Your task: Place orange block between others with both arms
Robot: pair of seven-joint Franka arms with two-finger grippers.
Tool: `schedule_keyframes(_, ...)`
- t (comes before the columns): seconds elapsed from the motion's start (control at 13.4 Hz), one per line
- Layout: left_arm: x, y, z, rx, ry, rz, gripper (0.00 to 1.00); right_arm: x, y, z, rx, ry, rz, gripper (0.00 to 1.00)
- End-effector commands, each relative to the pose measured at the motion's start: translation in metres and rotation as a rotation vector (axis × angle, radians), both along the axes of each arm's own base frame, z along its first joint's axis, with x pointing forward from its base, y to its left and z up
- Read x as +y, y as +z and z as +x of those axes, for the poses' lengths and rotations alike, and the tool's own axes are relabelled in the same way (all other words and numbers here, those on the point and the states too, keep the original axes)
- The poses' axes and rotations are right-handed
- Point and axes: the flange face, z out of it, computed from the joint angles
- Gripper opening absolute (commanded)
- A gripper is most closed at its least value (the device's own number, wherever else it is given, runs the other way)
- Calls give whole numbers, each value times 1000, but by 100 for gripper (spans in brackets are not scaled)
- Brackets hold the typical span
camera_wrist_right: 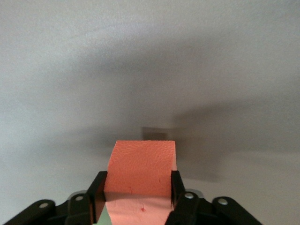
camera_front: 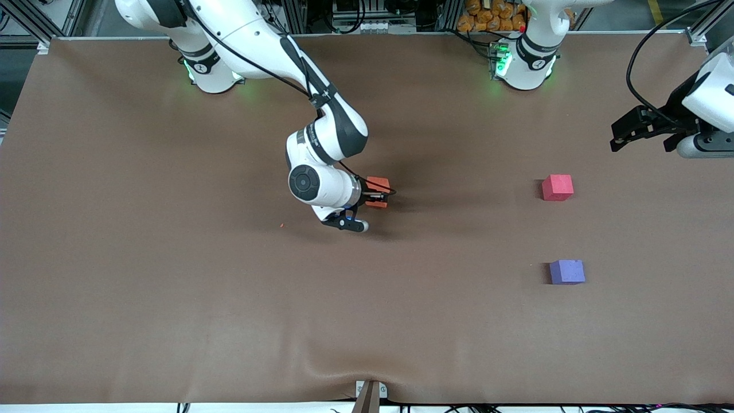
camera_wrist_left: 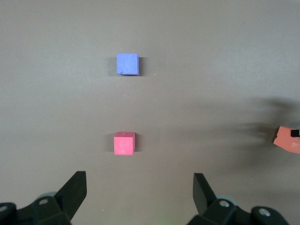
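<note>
We see the right gripper [camera_front: 383, 194] pinching the small matte orange foam cube [camera_front: 378, 186] at mid-table, well apart from the pinkish-red cube [camera_front: 557, 187] and purple-blue cube [camera_front: 567, 272] — presumably a handover point. The left gripper [camera_wrist_left: 139, 193] waits over its end (jaws spread).
</note>
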Motion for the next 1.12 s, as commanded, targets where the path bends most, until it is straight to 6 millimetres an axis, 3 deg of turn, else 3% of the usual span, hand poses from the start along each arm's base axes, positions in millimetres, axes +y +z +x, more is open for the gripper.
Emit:
schedule_keyframes(0.0, -1, 4, -1, -7, -3, 0, 100, 5, 2, 4, -2, -19, 13, 100)
schedule_keyframes(0.37, -7, 4, -2, -5, -12, -2, 100, -13, 23, 30, -30, -35, 31, 100)
schedule_keyframes(0.6, -11, 4, -3, -5, -18, -1, 100, -51, 34, 53, 23, -56, 34, 100)
schedule_keyframes(0.75, -11, 4, -3, -6, -19, -3, 100, -76, 56, 63, 64, -56, 33, 100)
schedule_keyframes(1.04, -9, 4, -3, -5, -15, -1, 100, -149, 101, 87, 95, -56, -14, 100)
